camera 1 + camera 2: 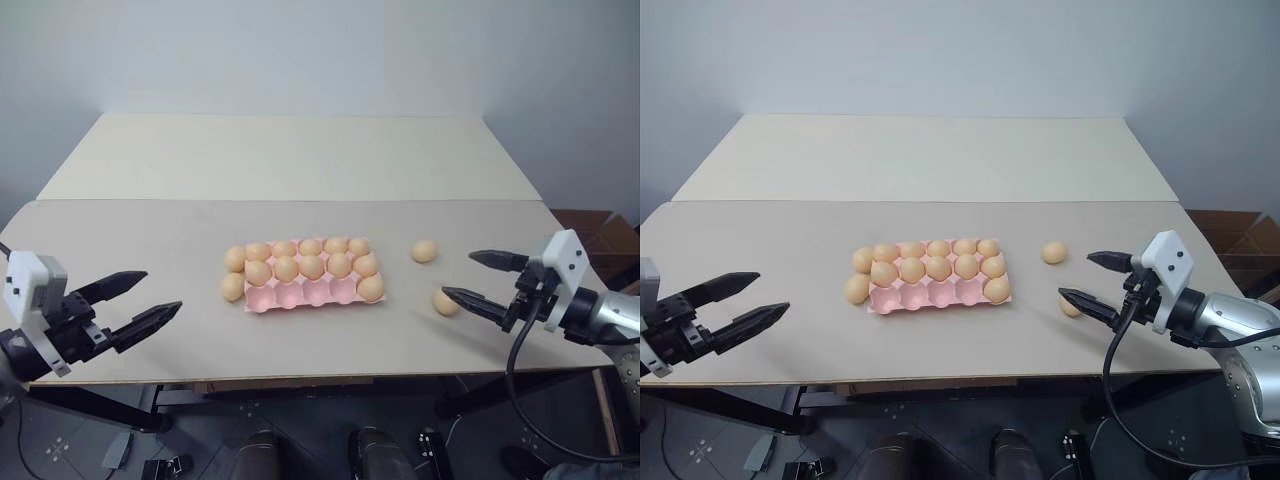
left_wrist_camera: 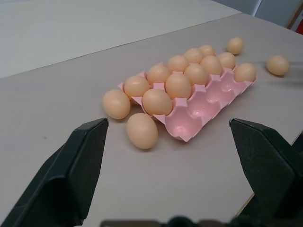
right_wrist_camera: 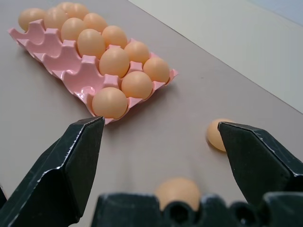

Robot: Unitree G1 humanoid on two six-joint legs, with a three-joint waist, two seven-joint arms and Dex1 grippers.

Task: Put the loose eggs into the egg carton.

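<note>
No readable text, label, brand or number anywhere.

Left gripper (image 1: 140, 296): jaws spread wide, empty, pointing inward toward centre and slightly down, held low at the near left edge of the surface (image 1: 300, 160). Right gripper (image 1: 480, 276): jaws also spread wide, empty, angled inward and a little down at the near right. White wrist housings visible on both arms, cable looping under the right one.
</note>
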